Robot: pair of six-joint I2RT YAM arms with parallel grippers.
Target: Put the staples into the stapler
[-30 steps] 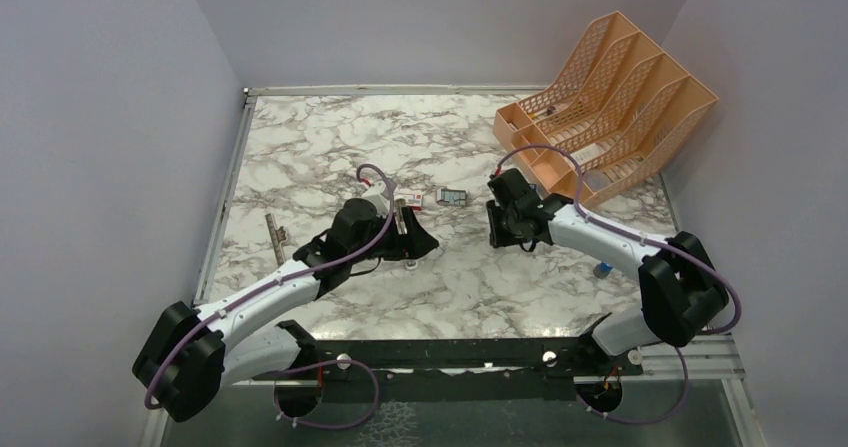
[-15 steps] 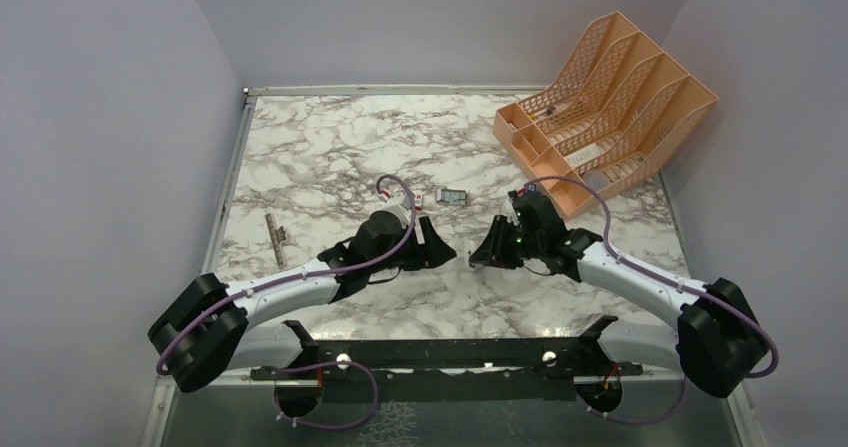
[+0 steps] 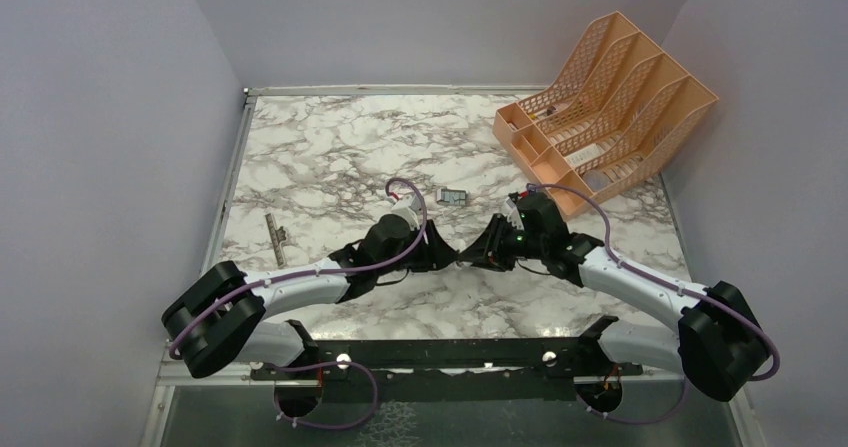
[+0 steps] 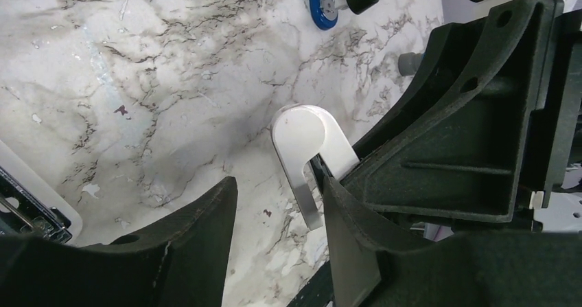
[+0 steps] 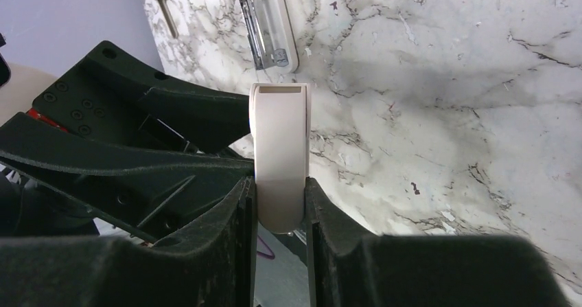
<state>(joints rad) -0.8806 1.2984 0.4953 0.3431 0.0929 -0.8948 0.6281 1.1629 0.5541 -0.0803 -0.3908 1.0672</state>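
The right pincer clamps the stapler. The left pincer stands open at its tip. The staples lie at twelve o'clock from both.

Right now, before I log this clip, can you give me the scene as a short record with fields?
right gripper: shut on the stapler
left gripper: jaws apart, the stapler's rounded end just beyond them
staples: loose grey block on the table, beyond both grippers, untouched
task state: staples not yet loaded
other: orange file rack at the table's far right corner
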